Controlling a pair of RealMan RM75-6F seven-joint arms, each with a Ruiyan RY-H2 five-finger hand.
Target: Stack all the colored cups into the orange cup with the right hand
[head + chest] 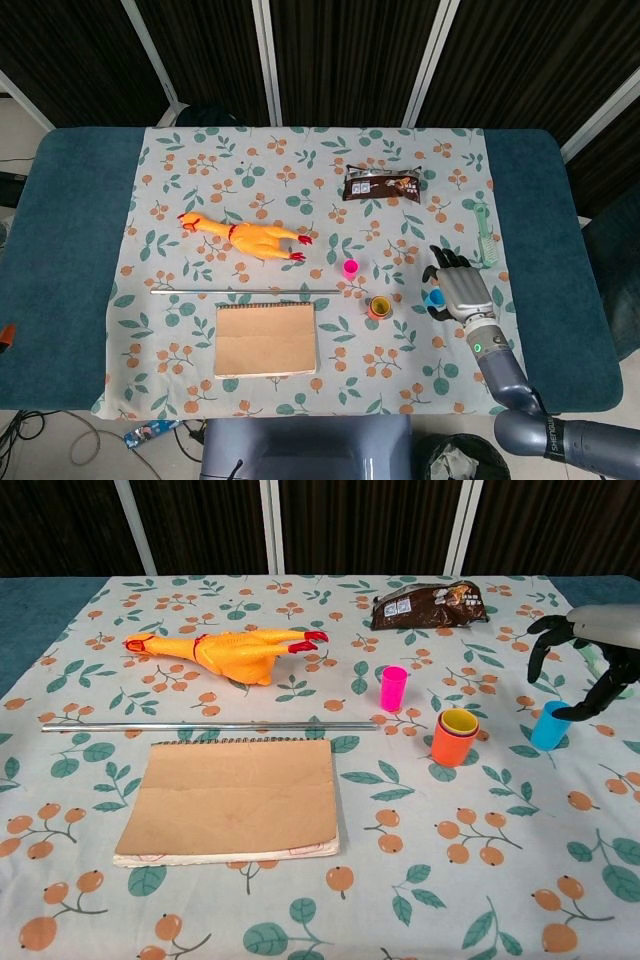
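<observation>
The orange cup (380, 308) (453, 742) stands upright on the flowered cloth with a yellow cup (460, 721) nested inside it. Left of it and further back stands a pink cup (350, 267) (394, 688). A blue cup (433, 298) (552, 725) stands to the right of the orange one. My right hand (460, 289) (592, 645) hovers over the blue cup with its fingers spread and curved downward around it, holding nothing; I cannot tell whether a fingertip touches the cup. In the head view the hand hides part of the blue cup. My left hand is out of both views.
A yellow rubber chicken (247, 237) lies at the left, with a metal rod (240, 291) and a brown notebook (267, 340) in front of it. A brown snack packet (381, 185) lies at the back. A green brush (483, 234) lies near the cloth's right edge.
</observation>
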